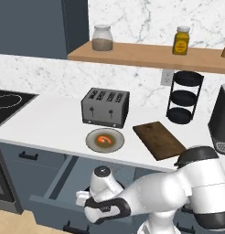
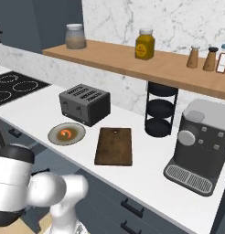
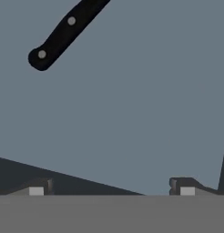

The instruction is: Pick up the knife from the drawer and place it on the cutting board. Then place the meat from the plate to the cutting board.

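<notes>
Beneath the gripper [image 3: 111, 190] — jaws apart — the knife [image 3: 63, 32] lies on the drawer [image 3: 132, 113] floor.

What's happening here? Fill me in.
The robot arm reaches down into the open drawer below the counter. Its gripper is open above the drawer floor, apart from the knife, whose black handle lies ahead of the fingertips. Nothing is held. On the counter, the meat sits on the plate before the toaster, and the cutting board beside it is bare.
</notes>
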Motion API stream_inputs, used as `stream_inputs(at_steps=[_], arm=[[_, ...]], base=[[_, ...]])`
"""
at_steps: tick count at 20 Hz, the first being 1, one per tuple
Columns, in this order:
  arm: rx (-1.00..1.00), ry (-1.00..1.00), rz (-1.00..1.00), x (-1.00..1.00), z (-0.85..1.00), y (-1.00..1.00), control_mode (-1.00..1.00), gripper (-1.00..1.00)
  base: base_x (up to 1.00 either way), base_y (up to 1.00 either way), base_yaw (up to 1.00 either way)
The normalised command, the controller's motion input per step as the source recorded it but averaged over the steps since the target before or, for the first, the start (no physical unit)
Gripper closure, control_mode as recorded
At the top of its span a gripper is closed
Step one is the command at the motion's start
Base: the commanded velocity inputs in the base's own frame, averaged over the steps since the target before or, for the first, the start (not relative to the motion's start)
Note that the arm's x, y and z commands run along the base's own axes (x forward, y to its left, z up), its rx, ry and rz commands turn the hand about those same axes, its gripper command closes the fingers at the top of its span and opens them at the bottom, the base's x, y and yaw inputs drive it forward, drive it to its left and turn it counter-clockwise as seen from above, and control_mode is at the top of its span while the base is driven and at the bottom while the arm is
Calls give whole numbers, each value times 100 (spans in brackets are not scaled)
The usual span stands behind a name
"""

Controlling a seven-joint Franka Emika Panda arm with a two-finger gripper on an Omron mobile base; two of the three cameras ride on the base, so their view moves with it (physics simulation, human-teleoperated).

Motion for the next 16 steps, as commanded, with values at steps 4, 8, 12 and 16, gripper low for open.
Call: stream_inputs(at_steps=[4,8,12,16], arm=[[9,0,0,-100,-13,28,-100,-100],[12,0,0,-95,-4,30,-100,-100],[3,-5,0,-46,43,23,-100,-100],[0,-12,0,24,59,1,-100,-100]], base=[[0,0,0],[0,0,0],[0,0,0],[0,0,0]])
